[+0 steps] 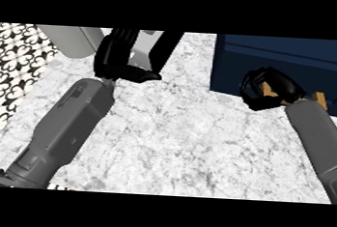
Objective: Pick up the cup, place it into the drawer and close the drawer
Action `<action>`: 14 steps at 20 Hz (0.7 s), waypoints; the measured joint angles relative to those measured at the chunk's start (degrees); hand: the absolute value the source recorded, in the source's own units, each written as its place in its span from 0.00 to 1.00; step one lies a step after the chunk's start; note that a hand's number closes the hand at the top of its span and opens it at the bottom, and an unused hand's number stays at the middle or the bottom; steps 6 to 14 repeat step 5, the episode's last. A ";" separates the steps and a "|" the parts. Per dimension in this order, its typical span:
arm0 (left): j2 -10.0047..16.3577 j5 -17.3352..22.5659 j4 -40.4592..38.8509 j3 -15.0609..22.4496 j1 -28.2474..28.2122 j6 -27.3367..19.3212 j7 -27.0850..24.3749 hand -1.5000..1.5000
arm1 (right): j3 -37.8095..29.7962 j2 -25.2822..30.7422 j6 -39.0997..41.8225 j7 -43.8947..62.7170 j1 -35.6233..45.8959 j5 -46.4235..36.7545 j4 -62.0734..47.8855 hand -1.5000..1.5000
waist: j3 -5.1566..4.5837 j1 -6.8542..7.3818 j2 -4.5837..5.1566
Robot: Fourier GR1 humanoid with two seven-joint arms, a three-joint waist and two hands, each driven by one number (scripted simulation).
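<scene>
Closest to me, two grey forearms come up from the lower edge, the left forearm (pixel 64 124) slanting over the marbled white bench (pixel 184 135) and the right forearm (pixel 319 142) standing steeper on the other side. My right hand (pixel 262 81) is at the drawer's handle. Only slivers of the orange-tan handle show between the black fingers, so I cannot make out its shape. That hand sits against the front of the navy drawer (pixel 288 59), which spreads beyond and to the outer side of the hand. A small tan piece shows just outside the right wrist, against the drawer's edge. My left hand (pixel 117 54) is well apart from all this, wide and relaxed, fingers pointing away from me and thumb stuck out toward the middle, holding nothing. Just beyond its outer side lies a pale grey block (pixel 72 40), and further out a black-and-white patterned floor (pixel 13 73).
</scene>
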State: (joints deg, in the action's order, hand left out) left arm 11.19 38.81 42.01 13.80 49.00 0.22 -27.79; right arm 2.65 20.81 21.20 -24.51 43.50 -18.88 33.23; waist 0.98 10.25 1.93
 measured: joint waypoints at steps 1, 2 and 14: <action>0.07 0.06 0.20 0.02 -0.17 0.15 0.12 0.00 | -0.12 0.27 0.78 -0.01 -0.19 0.39 0.21 1.00 | 0.06 0.20 0.02; 0.12 0.09 0.38 0.05 -0.36 0.31 0.18 0.00 | -0.21 0.48 1.43 0.00 -0.33 0.72 0.41 1.00 | 0.10 0.35 0.06; 0.23 0.29 0.83 0.06 -0.85 0.93 0.23 0.00 | -0.45 0.98 3.01 0.14 -0.74 1.60 1.19 1.00 | 0.19 0.64 0.27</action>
